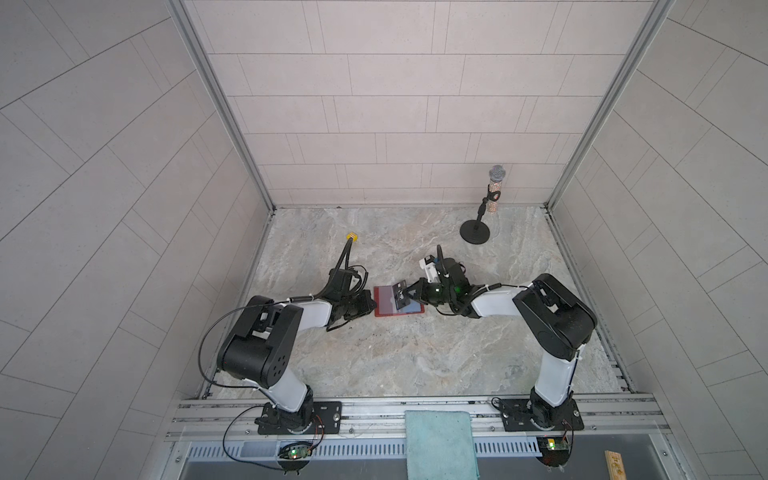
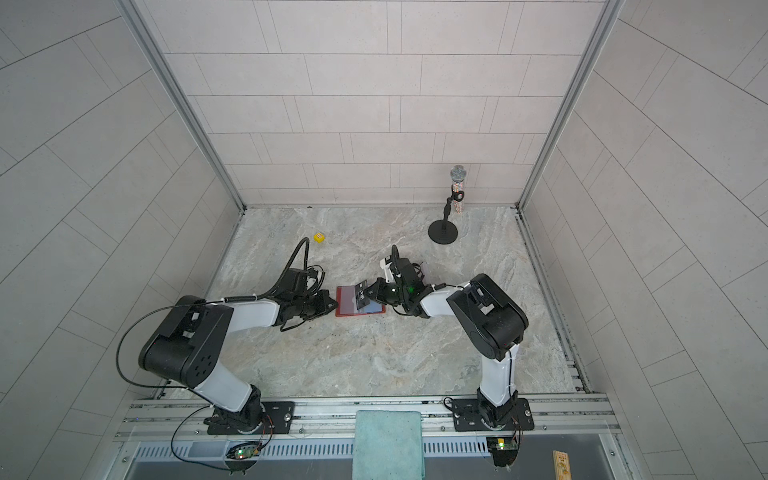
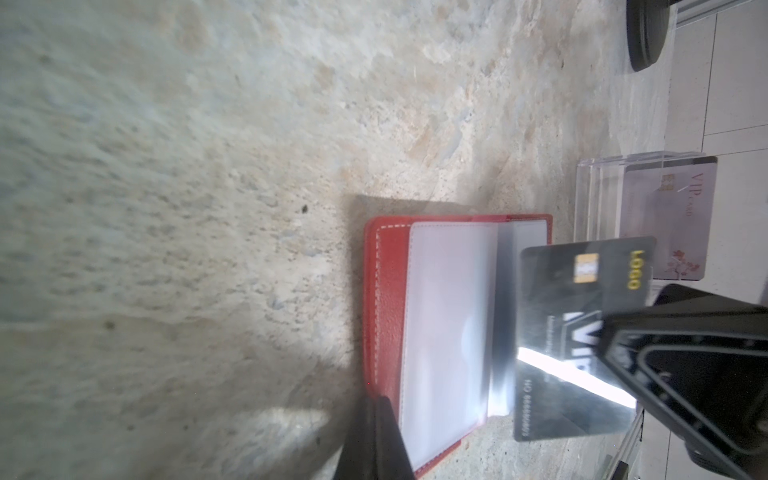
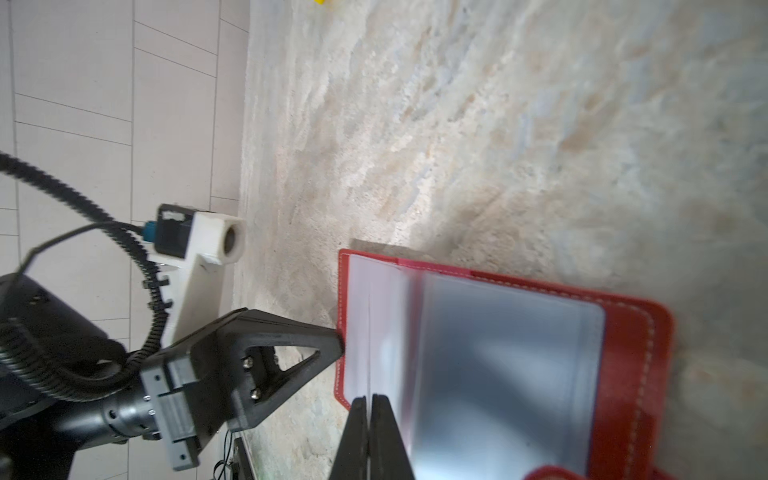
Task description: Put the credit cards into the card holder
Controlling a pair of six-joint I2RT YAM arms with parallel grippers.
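Note:
The card holder (image 1: 384, 307) (image 2: 347, 309) is a red wallet lying open on the marble table, clear sleeves up (image 3: 449, 316) (image 4: 623, 374). My right gripper (image 1: 409, 293) (image 2: 372, 293) (image 4: 369, 399) is shut on a black VIP credit card (image 1: 400, 296) (image 3: 582, 332). It holds the card tilted just above the sleeves on the wallet's right half. One of its fingers (image 3: 685, 365) covers part of the lettering. My left gripper (image 1: 371, 305) (image 2: 332, 305) (image 3: 382, 409) is shut with nothing in it. Its tips rest against the wallet's left cover edge; a finger (image 4: 291, 340) shows there.
A clear acrylic stand (image 3: 602, 187) to the right of the wallet holds a pale VIP card (image 3: 673, 216). A microphone on a round-based stand (image 1: 475, 230) is at the back right. A yellow die (image 2: 319, 237) lies back left. A teal cloth (image 1: 440, 444) drapes the front rail.

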